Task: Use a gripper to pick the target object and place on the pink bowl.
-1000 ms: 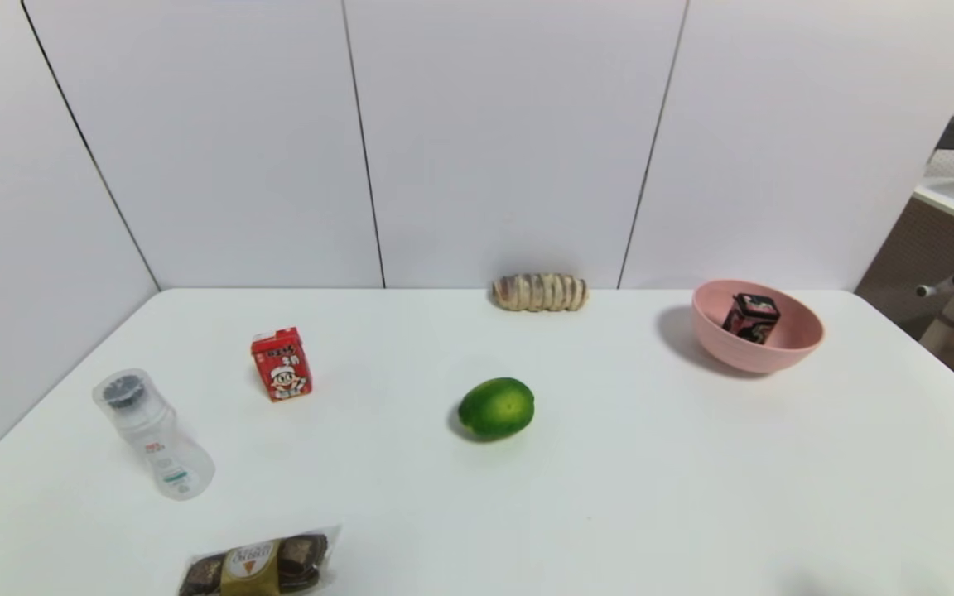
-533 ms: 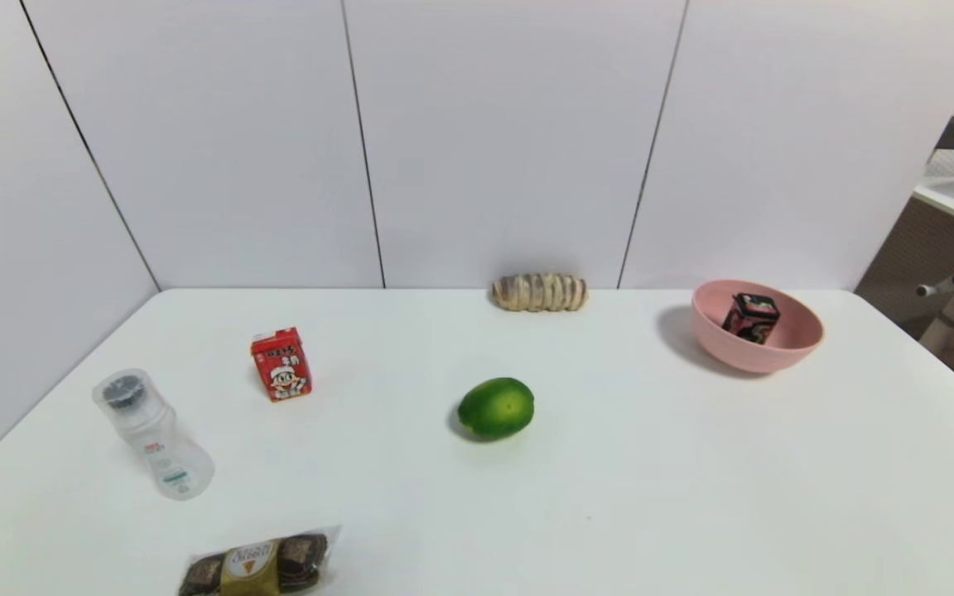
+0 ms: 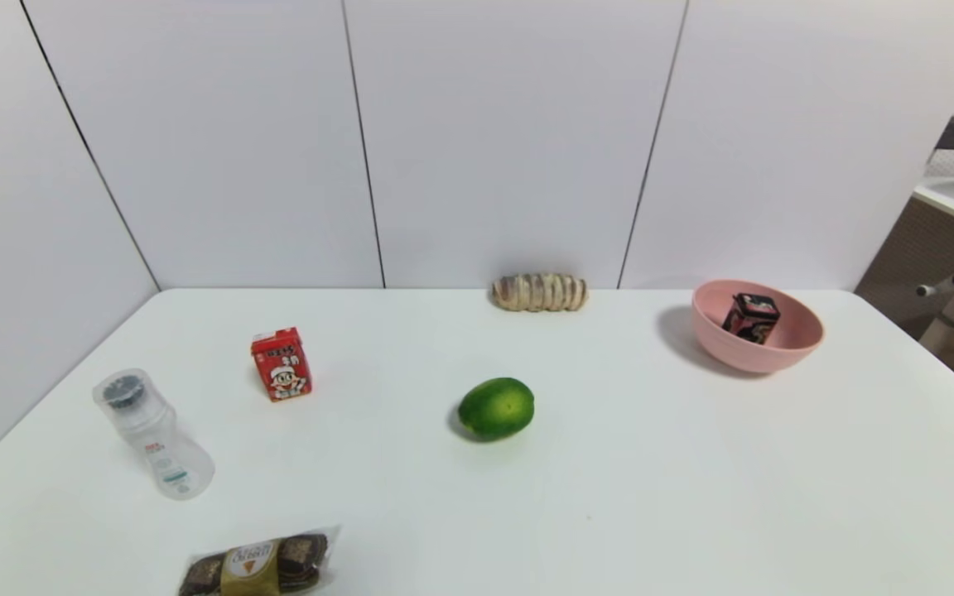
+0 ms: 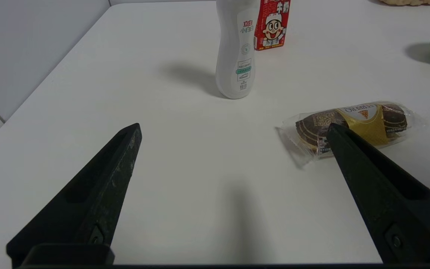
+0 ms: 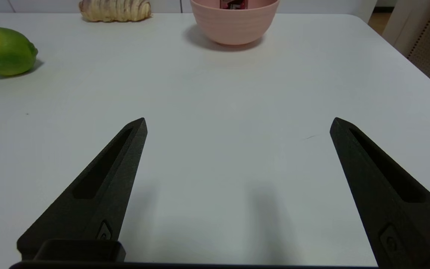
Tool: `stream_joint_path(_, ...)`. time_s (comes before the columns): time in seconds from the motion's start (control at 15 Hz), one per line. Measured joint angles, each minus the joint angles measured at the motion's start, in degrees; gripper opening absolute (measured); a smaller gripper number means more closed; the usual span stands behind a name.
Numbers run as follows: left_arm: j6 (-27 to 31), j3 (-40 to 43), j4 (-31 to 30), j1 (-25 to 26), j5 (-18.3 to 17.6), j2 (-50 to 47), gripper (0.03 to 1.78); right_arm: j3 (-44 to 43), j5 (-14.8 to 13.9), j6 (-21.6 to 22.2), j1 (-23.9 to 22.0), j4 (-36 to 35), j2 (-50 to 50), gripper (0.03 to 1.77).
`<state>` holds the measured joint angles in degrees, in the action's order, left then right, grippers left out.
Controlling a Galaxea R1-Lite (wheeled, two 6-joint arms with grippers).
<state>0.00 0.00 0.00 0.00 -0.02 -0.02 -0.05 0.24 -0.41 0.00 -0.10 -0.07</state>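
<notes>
1 bowl (image 3: 792, 352), 1 tin (image 3: 751, 317), 1 carton (image 3: 281, 363), 1 bottle (image 3: 151, 434), 1 lime (image 3: 496, 408).

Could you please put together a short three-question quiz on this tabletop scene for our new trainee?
1. True or false: the black tin already sits inside the pink bowl.
2. Which object lies nearest the left claw? A) lime B) chocolate packet C) bread roll
3. Fill in: the red milk carton stands beside the ____ bottle.

Key:
1. True; the tin leans tilted against the bowl's inner wall.
2. B; the packet lies just beyond one fingertip.
3. White. Both the left claw and the right claw are open and hold nothing.
</notes>
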Motion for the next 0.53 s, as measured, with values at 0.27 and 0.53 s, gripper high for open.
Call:
stream_joint_path(0.27,0.0,0.0,0.0,0.0,0.0,0.0,1.78,0.0,0.0,-0.7,0.0,-0.1,0.0,1.69)
stream_joint_path(0.53,0.0,0.0,0.0,0.0,0.0,0.0,1.78,0.0,0.0,0.2,0.0,0.0,0.0,1.69)
